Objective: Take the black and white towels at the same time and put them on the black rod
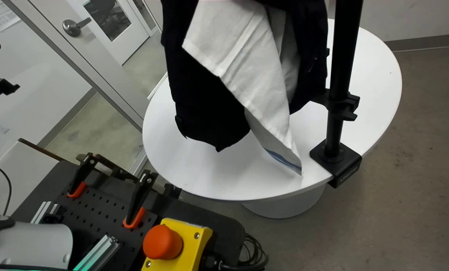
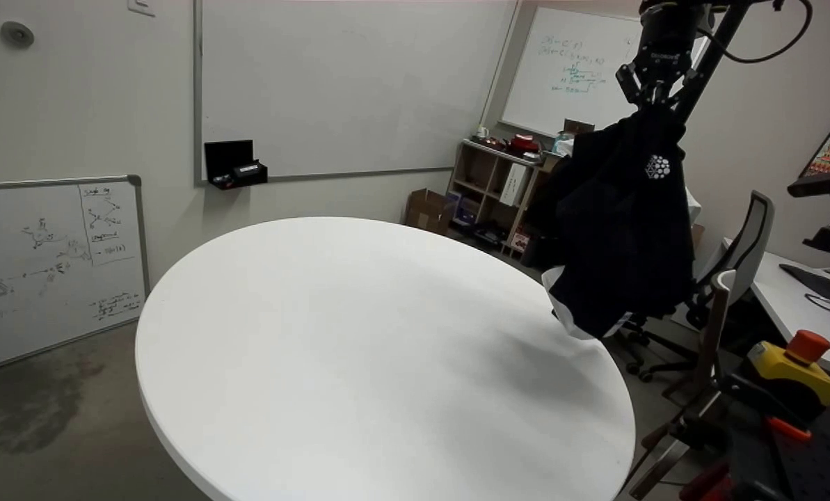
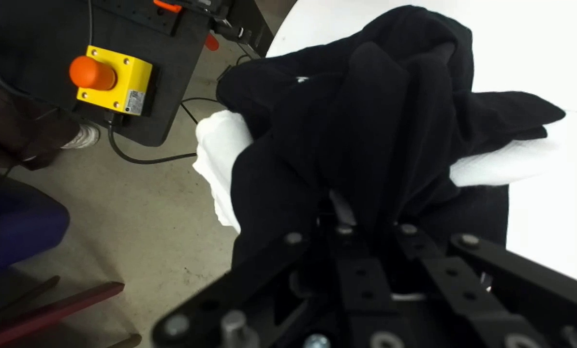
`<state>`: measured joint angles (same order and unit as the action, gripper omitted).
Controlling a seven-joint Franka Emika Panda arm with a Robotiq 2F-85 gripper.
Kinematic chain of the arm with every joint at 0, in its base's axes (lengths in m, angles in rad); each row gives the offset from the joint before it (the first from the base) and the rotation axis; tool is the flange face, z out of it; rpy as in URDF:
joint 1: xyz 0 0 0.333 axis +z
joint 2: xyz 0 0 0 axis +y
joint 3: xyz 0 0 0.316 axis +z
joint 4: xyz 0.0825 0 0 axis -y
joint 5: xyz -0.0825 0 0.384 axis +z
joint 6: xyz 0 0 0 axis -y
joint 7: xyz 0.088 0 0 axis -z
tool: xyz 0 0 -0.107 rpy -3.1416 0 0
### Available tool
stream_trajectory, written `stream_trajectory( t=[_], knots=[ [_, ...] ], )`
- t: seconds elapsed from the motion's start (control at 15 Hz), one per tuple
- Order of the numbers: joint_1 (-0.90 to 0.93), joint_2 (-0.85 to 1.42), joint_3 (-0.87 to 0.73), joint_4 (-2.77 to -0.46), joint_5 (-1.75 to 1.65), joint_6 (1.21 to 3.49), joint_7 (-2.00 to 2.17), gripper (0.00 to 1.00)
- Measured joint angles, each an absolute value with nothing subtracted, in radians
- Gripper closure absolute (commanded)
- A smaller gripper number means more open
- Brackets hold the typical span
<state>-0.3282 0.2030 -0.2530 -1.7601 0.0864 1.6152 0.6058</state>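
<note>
"Black two-fingered gripper [image 2: 657, 99]: clamped on what?"

"White-logoed black cloth towel [image 2: 627, 223] and blue-striped white cloth towel [image 1: 250, 69], hanging near the black pole [image 1: 343, 71]. Black rod indistinct; lay both well across before releasing."

A round desk [image 2: 345, 348] and a yellow box [image 1: 190, 242] show in both exterior views. In an exterior view, whiteboards [image 2: 352, 83], a shelf [image 2: 473, 165] and a carton [image 2: 426, 211] are far, a chair [image 2: 745, 233] right. In an exterior view, a door handle [image 1: 73, 28] is far left.

Claw [image 3: 375, 227] pinching bunched black towel [image 3: 361, 130], white towel [image 3: 226, 145] showing on both sides
</note>
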Motion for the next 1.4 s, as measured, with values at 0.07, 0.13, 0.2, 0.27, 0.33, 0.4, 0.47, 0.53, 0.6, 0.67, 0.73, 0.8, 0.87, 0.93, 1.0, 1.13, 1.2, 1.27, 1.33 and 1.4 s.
stream_trajectory(
  t=[0.07,0.13,0.2,0.27,0.33,0.4,0.47,0.53,0.6,0.67,0.73,0.8,0.87,0.93,1.0,1.13,1.2,1.27,1.33,1.4],
  knots=[
    [-0.327,0.225,-0.254,-1.742,0.086,1.61,0.615,0.97],
    [-0.325,0.247,-0.255,-1.724,0.086,1.609,0.628,0.97],
    [-0.323,0.267,-0.256,-1.706,0.086,1.61,0.643,0.97],
    [-0.32,0.284,-0.256,-1.688,0.086,1.616,0.658,0.97],
    [-0.315,0.299,-0.257,-1.671,0.086,1.627,0.673,0.97],
    [-0.31,0.311,-0.258,-1.659,0.085,1.646,0.691,0.97],
    [-0.303,0.321,-0.258,-1.65,0.077,1.673,0.709,0.97],
    [-0.295,0.329,-0.258,-1.643,0.064,1.705,0.73,0.97],
    [-0.286,0.337,-0.259,-1.637,0.045,1.734,0.755,0.97],
    [-0.276,0.347,-0.26,-1.632,0.023,1.76,0.782,0.97],
    [-0.267,0.358,-0.262,-1.626,0.002,1.779,0.809,0.97],
    [-0.26,0.371,-0.263,-1.618,-0.018,1.79,0.834,0.97],
    [-0.254,0.387,-0.265,-1.609,-0.034,1.795,0.858,0.65],
    [-0.249,0.404,-0.267,-1.6,-0.045,1.796,0.88,0.64],
    [-0.247,0.422,-0.268,-1.591,-0.051,1.795,0.9,0.58],
    [-0.244,0.46,-0.27,-1.575,-0.059,1.795,0.932,0.43],
    [-0.244,0.478,-0.271,-1.567,-0.062,1.794,0.945,0.34],
    [-0.244,0.495,-0.271,-1.56,-0.066,1.793,0.957,0.28],
    [-0.243,0.51,-0.272,-1.554,-0.07,1.792,0.967,0.19],
    [-0.241,0.523,-0.272,-1.548,-0.073,1.79,0.975,0.12]
  ],
)
